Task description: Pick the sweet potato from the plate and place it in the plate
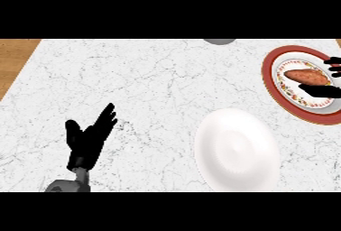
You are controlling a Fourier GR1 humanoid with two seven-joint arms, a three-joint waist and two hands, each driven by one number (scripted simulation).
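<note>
White marble worktop (153,85) with fine grey veins, wooden floor (15,56) at upper left, even light

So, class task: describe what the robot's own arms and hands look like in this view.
The left hand is matt black with slim, tapering fingers and a thumb, joined to a grey forearm with a rounded wrist segment. Of the right hand, only black fingers show at the picture's right edge. No cables or markings are visible.
</note>
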